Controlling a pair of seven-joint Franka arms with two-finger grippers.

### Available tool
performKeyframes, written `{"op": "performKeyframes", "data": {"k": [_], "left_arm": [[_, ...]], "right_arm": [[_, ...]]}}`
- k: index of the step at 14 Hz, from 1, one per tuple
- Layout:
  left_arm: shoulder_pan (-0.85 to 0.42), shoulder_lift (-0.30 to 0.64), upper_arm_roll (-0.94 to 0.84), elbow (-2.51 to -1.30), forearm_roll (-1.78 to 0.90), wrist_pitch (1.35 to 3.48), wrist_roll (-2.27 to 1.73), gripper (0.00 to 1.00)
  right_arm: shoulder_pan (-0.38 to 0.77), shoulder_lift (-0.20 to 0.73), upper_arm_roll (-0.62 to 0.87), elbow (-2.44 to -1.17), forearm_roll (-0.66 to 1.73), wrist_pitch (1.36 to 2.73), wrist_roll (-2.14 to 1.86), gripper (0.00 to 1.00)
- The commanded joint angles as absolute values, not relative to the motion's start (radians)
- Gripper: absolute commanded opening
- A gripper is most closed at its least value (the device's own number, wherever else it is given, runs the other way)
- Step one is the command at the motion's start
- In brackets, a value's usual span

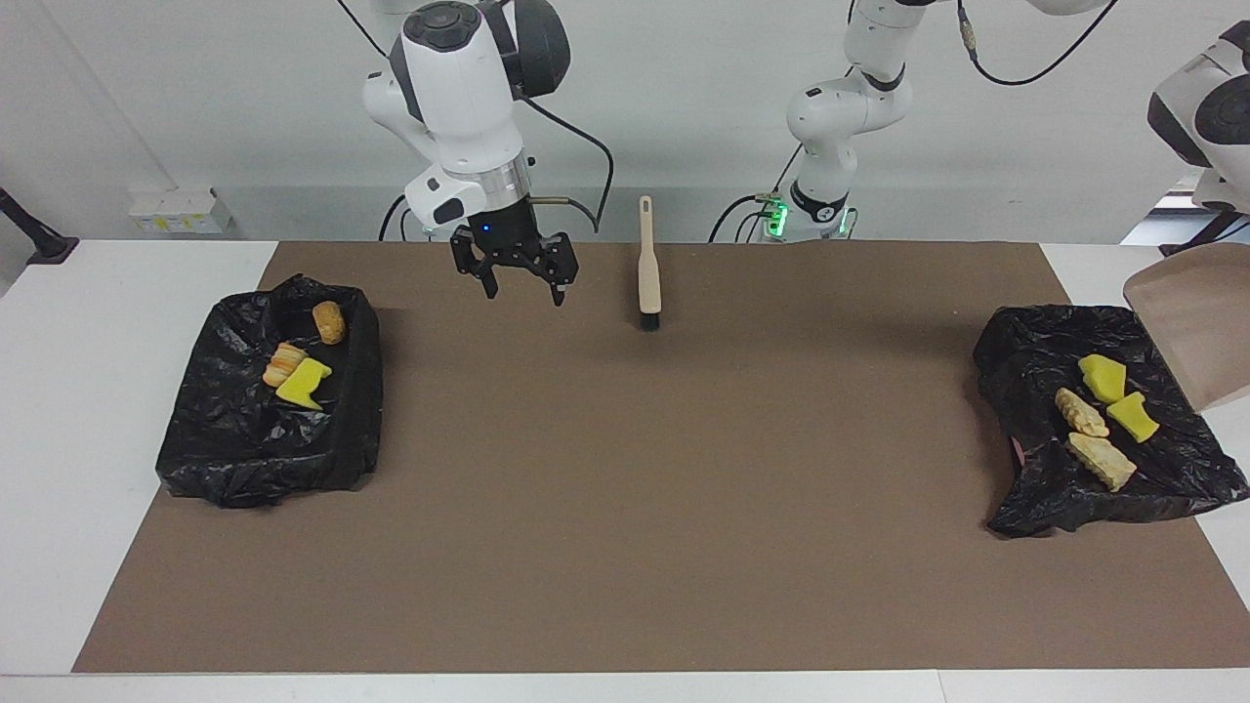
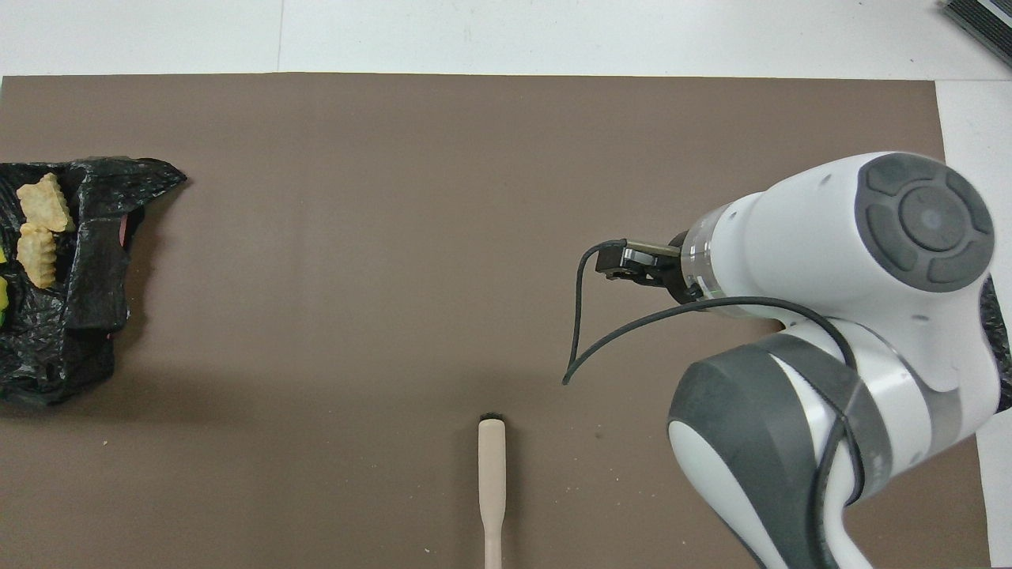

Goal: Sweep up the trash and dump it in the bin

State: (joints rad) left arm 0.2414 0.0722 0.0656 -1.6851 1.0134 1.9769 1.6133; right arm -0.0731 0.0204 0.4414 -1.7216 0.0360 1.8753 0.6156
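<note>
A brown mat (image 1: 625,508) covered most of the white table (image 1: 68,439). On it sat two bins lined with black bags, one bin (image 1: 269,430) at the right arm's end and the other bin (image 1: 1104,488) at the left arm's end.

The right arm came down from the robots' edge, and its right gripper (image 1: 522,283) hung in the air over bare mat, between the first bin and the brush, with its fingers spread apart and nothing between them. The left arm was raised at its own end of the table; the left gripper itself was out of sight. A beige dustpan (image 1: 1191,322) was held tilted over the rim of the second bin (what gripped it lay outside the frame).

The brush (image 1: 648,264) lay flat on the mat near the robots' edge, handle toward them and black bristles pointing away.

All the trash was in the bins. The first bin held two pastries (image 1: 329,321) and one yellow chunk (image 1: 303,383), the chunk touching the nearer-lying pastry. The second bin held two yellow chunks (image 1: 1104,377) and two pastries (image 1: 1082,412), close together in a cluster.
</note>
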Motion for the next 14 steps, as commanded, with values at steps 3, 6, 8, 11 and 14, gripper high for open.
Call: {"op": "performKeyframes", "data": {"k": [3,6,8,11,14], "left_arm": [[0.144,0.049,0.069,-1.713,0.768,1.806,1.351,0.00],[0.112,0.049,0.067,-1.715,0.579,1.757,1.185,0.00],[0.088,0.040,0.066,-1.727,0.439,1.727,1.030,0.00],[-0.006,0.025,0.063,-1.750,0.358,1.678,0.783,0.00],[-0.104,0.005,0.063,-1.781,0.212,1.674,0.483,0.00]], "right_arm": [[-0.100,0.023,0.394,-1.641,-0.002,1.807,0.537,1.00],[-0.084,0.025,0.298,-1.528,-0.014,1.717,0.435,1.00],[-0.084,0.023,0.273,-1.509,-0.066,1.633,0.393,1.00],[-0.084,0.025,0.261,-1.427,-0.095,1.498,0.388,1.00],[-0.055,0.025,0.223,-1.405,-0.094,1.437,0.388,1.00]]}}
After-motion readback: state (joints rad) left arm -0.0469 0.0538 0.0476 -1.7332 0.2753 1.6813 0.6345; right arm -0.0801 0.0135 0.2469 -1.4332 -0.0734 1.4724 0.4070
